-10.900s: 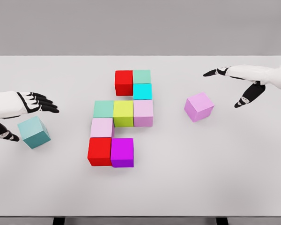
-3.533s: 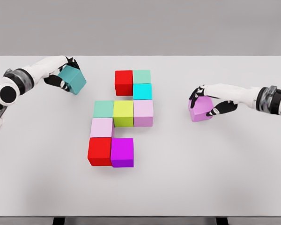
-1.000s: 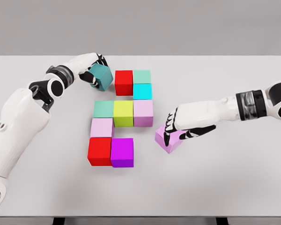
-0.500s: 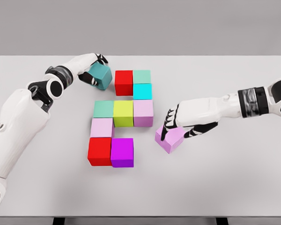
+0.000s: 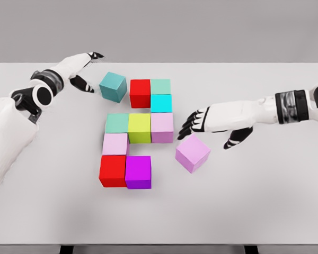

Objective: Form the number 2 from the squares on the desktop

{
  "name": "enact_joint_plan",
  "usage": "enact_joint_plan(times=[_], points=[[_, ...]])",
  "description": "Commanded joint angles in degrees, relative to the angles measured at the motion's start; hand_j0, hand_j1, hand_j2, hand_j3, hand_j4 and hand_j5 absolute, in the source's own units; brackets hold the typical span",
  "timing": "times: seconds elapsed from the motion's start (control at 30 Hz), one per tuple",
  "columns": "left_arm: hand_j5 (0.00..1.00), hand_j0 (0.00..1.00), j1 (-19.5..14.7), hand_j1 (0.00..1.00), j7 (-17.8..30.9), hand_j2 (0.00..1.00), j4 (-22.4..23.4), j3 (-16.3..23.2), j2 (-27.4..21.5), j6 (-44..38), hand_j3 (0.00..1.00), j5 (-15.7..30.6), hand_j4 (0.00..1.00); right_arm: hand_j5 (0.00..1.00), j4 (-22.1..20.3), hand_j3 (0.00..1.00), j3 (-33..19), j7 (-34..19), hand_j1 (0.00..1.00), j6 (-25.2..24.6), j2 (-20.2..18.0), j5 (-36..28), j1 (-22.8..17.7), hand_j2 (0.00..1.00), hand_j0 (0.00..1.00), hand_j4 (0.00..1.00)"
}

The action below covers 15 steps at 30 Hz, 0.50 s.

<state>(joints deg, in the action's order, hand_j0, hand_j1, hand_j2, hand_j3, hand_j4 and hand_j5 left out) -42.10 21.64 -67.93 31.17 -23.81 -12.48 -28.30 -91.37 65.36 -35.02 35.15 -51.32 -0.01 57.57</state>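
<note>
Your two hands were both off their cubes, fingers spread and holding nothing. Take the yellow-green cube (image 5: 139, 128) at the middle of the figure as the landmark: the teal cube (image 5: 113, 87) sat up and to its left, just beside the red cube (image 5: 140, 93) of the top row but turned slightly and with a narrow gap showing, while the left hand (image 5: 84, 71) hovered farther out to the left of it. The pink cube (image 5: 193, 153) lay down and to the landmark's right, rotated out of square, apart from the magenta cube (image 5: 138, 172) it probably has to join to finish the bottom row. Your right hand (image 5: 209, 123) hung just above and behind that pink cube, so the cube lay toward you from its fingertips, and this hand was by far the nearer one. The desk (image 5: 265, 201) carried everything; the numeral looked two nudges short.
</note>
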Motion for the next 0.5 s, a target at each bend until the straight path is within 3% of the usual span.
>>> enact_joint_plan(times=[0.0, 0.1, 0.13, 0.17, 0.23, 0.27, 0.37, 0.47], points=[[0.93, 0.93, -0.09, 0.93, -0.72, 0.93, 1.39, -1.72, -3.26, 0.26, 0.93, 1.49, 0.93, 1.00, 0.93, 1.00, -0.23, 0.02, 1.00, -0.15, 0.17, 1.77, -0.09, 1.00, 1.00, 1.00], [0.79, 0.79, -0.62, 0.79, -0.72, 0.79, 4.47, -1.73, -7.57, 3.34, 0.79, 2.02, 0.79, 1.00, 1.19, 1.00, -0.49, 0.02, 1.00, -3.50, 0.17, 3.53, -0.09, 1.00, 1.00, 1.00], [0.64, 0.64, -0.70, 0.64, -0.89, 0.64, 6.40, -1.20, -7.66, 7.02, 0.64, 1.32, 0.64, 1.00, 1.19, 1.00, -0.49, 0.02, 1.00, -5.17, 0.25, 4.14, -0.09, 1.00, 1.00, 1.00], [0.57, 0.57, -1.14, 0.57, -0.81, 0.57, 8.24, -1.11, -7.74, 11.15, 0.57, 0.70, 0.57, 1.00, 1.28, 1.00, -0.49, 0.02, 1.00, -5.53, 0.25, 4.15, 0.00, 1.00, 1.00, 1.00], [0.56, 0.56, -3.07, 0.56, -0.72, 0.56, 13.43, -0.93, -6.69, 22.23, 0.56, -1.85, 0.56, 1.00, 3.12, 1.00, -0.58, 0.02, 1.00, -6.49, 0.43, 4.15, 0.00, 1.00, 1.00, 1.00], [0.62, 0.62, -3.16, 0.62, -0.63, 0.62, 13.79, -0.85, -6.25, 24.87, 0.62, -2.99, 0.62, 1.00, 3.83, 1.00, -0.58, 0.02, 1.00, -6.94, 0.34, 4.15, 0.00, 1.00, 1.00, 1.00], [0.64, 0.64, -4.04, 0.64, -0.10, 0.64, 14.66, -0.85, -4.41, 28.38, 0.64, -8.53, 0.64, 1.00, 5.59, 1.00, -0.58, 0.02, 1.00, -7.90, 0.34, 4.23, -0.09, 1.00, 1.00, 1.00], [0.63, 0.63, -6.24, 0.63, -0.10, 0.63, 21.69, -0.93, -2.74, 38.75, 0.63, -9.32, 0.63, 1.00, 5.94, 1.00, -0.49, 0.02, 1.00, -8.43, 0.25, 4.23, -0.26, 1.00, 1.00, 1.00]])
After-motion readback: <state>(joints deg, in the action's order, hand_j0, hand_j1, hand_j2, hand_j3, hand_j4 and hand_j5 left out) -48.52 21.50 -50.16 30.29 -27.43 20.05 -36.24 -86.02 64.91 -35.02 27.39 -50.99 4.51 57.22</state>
